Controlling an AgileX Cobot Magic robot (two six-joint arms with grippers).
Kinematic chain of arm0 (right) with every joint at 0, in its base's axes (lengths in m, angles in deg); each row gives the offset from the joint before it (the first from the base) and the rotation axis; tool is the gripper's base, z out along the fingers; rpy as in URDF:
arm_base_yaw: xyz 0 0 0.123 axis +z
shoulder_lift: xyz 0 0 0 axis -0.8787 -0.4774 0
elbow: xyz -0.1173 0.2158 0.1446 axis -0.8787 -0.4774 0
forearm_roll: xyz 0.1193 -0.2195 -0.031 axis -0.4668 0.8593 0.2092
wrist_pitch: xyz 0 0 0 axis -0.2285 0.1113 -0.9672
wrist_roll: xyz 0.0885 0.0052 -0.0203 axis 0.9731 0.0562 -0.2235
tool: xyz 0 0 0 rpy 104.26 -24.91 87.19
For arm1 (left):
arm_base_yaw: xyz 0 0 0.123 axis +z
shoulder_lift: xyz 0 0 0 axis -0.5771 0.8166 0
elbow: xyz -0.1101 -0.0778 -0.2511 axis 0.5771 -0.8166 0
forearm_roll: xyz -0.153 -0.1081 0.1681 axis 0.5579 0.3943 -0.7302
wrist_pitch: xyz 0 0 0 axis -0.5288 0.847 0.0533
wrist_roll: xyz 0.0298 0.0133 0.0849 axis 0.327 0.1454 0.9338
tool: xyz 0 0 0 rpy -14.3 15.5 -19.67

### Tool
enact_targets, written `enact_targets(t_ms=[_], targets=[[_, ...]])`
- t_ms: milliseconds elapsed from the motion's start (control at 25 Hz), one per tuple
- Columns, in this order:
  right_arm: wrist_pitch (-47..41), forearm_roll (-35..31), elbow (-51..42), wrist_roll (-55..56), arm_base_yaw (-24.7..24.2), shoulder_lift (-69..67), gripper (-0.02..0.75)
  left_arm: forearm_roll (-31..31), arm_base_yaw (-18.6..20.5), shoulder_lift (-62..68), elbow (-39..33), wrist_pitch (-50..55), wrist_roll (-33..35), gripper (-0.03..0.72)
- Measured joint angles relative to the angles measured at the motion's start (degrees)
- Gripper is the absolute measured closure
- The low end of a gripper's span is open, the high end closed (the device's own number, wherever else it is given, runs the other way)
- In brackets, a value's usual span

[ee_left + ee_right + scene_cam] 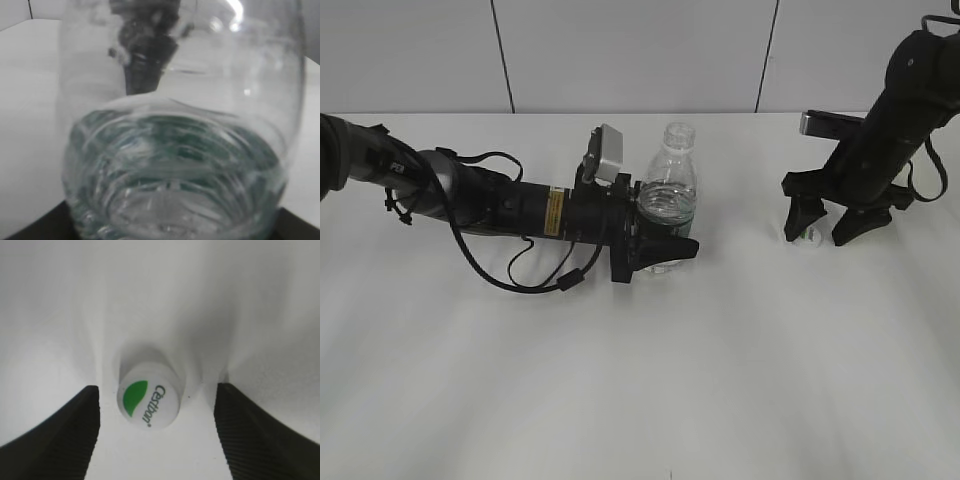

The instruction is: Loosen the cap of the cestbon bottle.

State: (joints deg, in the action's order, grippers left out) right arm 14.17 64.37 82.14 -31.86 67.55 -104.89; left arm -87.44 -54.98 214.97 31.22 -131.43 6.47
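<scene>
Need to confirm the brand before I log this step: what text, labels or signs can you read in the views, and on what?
"Cestbon", beside a green leaf mark: on the top of the cap, lying on the table.
Yellow sticker on the left arm: print too small to read.
Label band on the cestbon bottle: blurred, unreadable.

We see a plain white matte table (640, 380) here. Standing upright on it is a small clear plastic water bottle (670, 190), mouth uncapped. Well apart to the right, a small round white screw cap with a green mark (148, 398) sits flat on the tabletop.
</scene>
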Motion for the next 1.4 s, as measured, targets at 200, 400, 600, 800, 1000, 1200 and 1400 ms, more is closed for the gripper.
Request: enact_targets(t_ms=[200, 400, 600, 800, 1000, 1200, 1400], targets=[[-5.2, 0.6, 2.0, 0.1, 0.0, 1.7, 0.181, 0.0, 0.0, 0.0, 0.0, 0.0, 0.0, 0.28], [-9.9, 1.7, 3.8, 0.1, 0.0, 5.0, 0.18, 0.2, 0.0, 0.0, 0.0, 0.9, 0.0, 0.28], [-11.0, 3.2, 5.1, 0.2, 0.0, 8.6, 0.18, 0.4, 0.0, 0.1, 0.0, 0.9, 0.0, 0.28], [-11.1, 4.0, 5.2, 0.2, 0.0, 10.4, 0.18, 0.6, 0.0, 0.1, 0.0, 1.0, -1.1, 0.28], [-11.4, 4.4, 5.2, 0.2, 0.0, 10.8, 0.179, 0.7, 0.0, 0.1, 0.0, 0.8, -2.8, 0.261], [-11.5, 4.6, 5.2, 0.3, 0.0, 10.9, 0.179, 1.2, 0.0, 0.1, 0.0, -1.0, -3.2, 0.206], [-11.6, 5.3, 5.2, 0.3, 0.0, 10.9, 0.179, 3.0, 0.1, 0.1, 0.0, -1.3, -4.1, 0.154]])
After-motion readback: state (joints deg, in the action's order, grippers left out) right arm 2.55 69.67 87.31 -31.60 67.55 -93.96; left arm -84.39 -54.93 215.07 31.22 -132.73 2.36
